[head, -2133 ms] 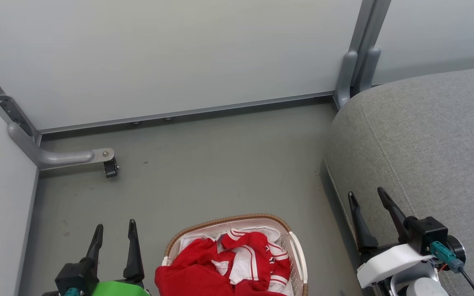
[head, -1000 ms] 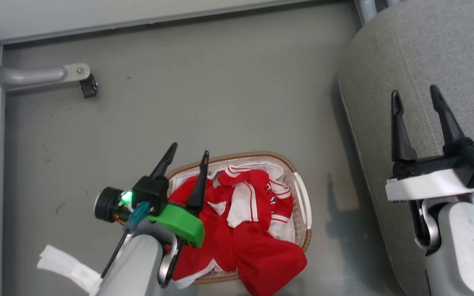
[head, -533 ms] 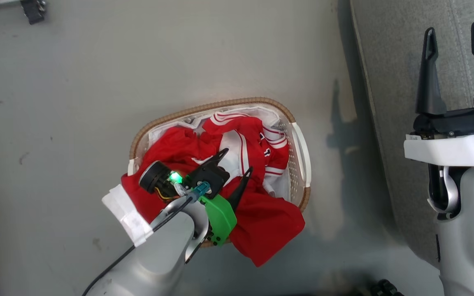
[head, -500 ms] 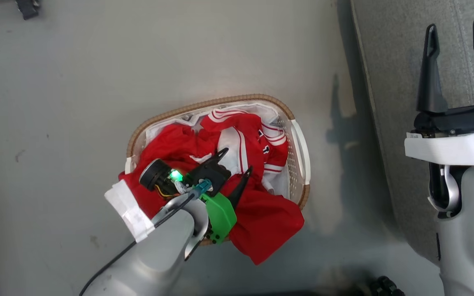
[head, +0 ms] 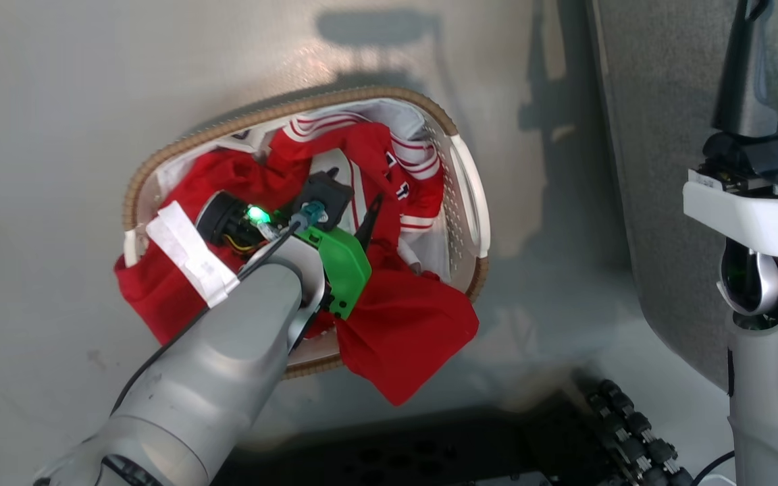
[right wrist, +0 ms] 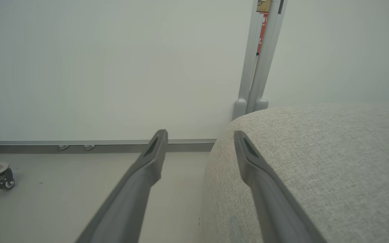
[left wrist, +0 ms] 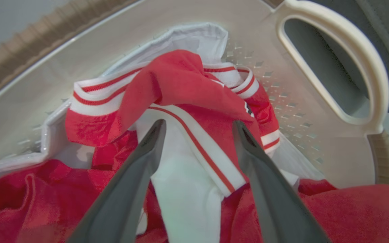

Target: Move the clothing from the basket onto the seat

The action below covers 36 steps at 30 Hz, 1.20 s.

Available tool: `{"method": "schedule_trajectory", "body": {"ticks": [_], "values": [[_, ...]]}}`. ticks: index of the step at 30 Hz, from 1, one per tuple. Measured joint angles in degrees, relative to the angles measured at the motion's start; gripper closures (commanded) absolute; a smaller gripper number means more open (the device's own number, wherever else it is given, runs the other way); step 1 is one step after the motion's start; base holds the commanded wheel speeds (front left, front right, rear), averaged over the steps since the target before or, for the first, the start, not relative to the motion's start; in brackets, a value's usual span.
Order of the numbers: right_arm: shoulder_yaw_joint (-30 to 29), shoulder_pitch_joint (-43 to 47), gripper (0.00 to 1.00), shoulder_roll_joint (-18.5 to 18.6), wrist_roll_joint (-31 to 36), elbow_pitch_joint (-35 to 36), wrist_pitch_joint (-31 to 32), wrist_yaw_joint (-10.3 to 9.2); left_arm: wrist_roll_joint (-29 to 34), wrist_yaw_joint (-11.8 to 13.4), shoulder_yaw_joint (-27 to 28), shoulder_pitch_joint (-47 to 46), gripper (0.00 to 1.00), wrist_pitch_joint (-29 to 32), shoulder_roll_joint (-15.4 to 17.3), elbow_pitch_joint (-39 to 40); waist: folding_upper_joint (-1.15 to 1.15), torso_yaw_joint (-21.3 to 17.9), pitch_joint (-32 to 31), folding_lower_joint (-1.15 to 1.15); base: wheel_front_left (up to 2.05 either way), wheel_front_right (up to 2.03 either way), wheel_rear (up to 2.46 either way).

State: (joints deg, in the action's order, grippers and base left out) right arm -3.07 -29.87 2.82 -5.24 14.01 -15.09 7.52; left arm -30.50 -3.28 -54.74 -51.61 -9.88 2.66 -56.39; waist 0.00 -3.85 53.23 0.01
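- This is looking like a lab or test bay dressed up as a corner of a home, not a lived-in room.
- Plain pale panels (right wrist: pixel 113 67) are walling the space in, meeting at a grey metal post (right wrist: pixel 260 67).
- A metal rail (right wrist: pixel 113 142) is running along the foot of the panels, and a foot with a caster (right wrist: pixel 4 182) is sticking out over the floor (right wrist: pixel 62 202), so the walls are looking like movable partitions.
- The floor is lying bare, grey and smooth, marked in spots.
- The homely part is sitting inside this: a grey fabric seat (right wrist: pixel 316 162) is standing near a basket (head: pixel 281 111) holding red clothing (head: pixel 402 331).
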Motion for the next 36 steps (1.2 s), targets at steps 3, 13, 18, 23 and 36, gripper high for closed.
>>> {"method": "schedule_trajectory", "body": {"ticks": [3,13,18,23,36], "values": [[0.7,-0.7,0.0,0.0,0.5,1.1,0.0,0.0,-1.8,0.4,-1.3,-1.8,0.0,0.3,0.0,-0.6,0.0,-1.0,2.2,0.0,0.0,0.0,0.0],[1.6,-0.9,0.0,0.0,-0.8,1.4,0.0,0.0,-8.6,1.5,-3.0,-4.8,0.0,1.1,0.1,-2.3,0.0,-3.9,5.6,0.0,0.0,0.0,0.0],[1.3,-0.9,0.0,0.0,-1.0,1.2,0.0,0.0,-12.0,0.2,-5.2,-5.1,0.0,2.5,0.1,0.0,0.0,-4.4,6.0,0.0,0.0,0.0,0.0],[1.5,-0.9,0.0,0.0,-1.9,1.1,0.0,0.0,-14.5,1.6,-6.8,-5.8,0.0,2.3,0.0,1.8,0.0,-4.6,6.0,0.0,0.0,0.0,0.0],[1.4,-1.0,0.0,0.0,-2.6,0.6,0.0,0.0,-19.8,7.0,-8.4,-8.0,1.0,0.4,0.0,-2.9,0.0,-5.3,6.6,0.0,0.0,0.0,0.0]]}}
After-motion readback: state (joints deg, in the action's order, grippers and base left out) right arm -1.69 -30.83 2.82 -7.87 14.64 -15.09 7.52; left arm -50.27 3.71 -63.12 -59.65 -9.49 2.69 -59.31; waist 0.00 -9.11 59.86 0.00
